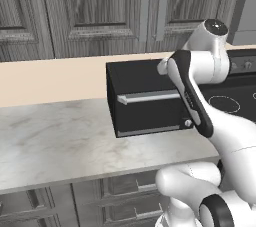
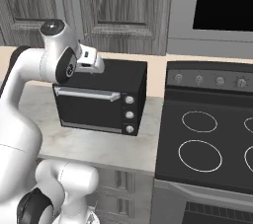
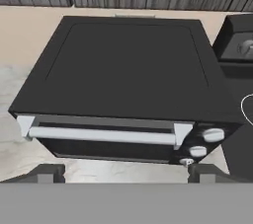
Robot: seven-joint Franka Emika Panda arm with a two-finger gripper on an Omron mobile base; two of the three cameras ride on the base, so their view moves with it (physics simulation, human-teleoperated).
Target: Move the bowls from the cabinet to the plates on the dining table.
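My gripper (image 3: 126, 171) hangs spread wide and empty over the toaster oven (image 3: 123, 90). The cabinet (image 1: 100, 6) fills the frame's top, doors shut, so I'd rise and hook a handle (image 1: 144, 8) squarely.

The cabinet (image 1: 100, 6) doors look like dark grey wood with heavy grain, matt, with smooth grey bar handles (image 1: 144, 8). The toaster oven (image 3: 128, 80) is matt black all over, with a pale handle bar (image 3: 101, 135) that looks like brushed metal and light knobs (image 2: 129, 114). The table (image 1: 55, 141) top is smooth white-grey veined marble. The stove top (image 2: 207, 144) is smooth black, glassy, with thin white rings.
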